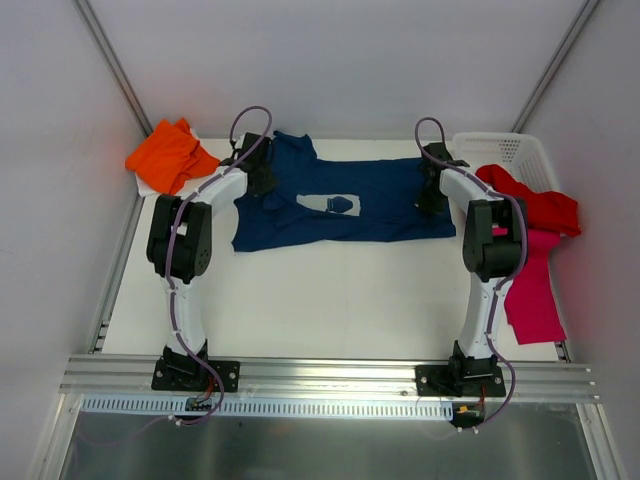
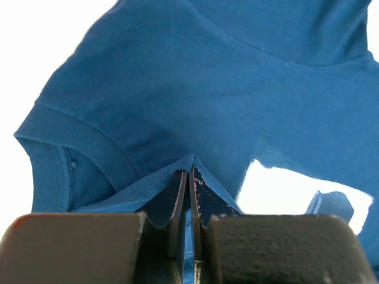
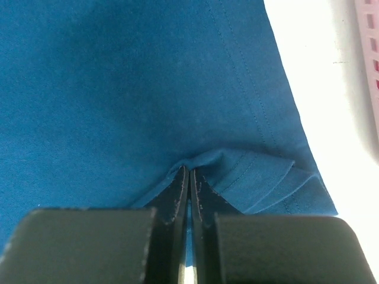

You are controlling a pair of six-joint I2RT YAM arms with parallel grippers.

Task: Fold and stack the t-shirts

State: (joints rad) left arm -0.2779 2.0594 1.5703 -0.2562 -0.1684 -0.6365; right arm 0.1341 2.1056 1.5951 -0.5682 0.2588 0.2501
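We see bright, even light from above in the top view, so the white table [image 1: 330, 300] looks clean and the arms drop only soft, faint shadows on it. In both wrist views the table is so bright that it washes out to plain white, while the navy blue t-shirt [image 2: 195, 89] looks clear and its stitches show sharp. The dark bodies of the left gripper [image 2: 189, 177] and the right gripper [image 3: 189, 174] sit close to the lens and look blurry.

5 t-shirts [image 1: 340, 205], 1 basket [image 1: 503, 146].
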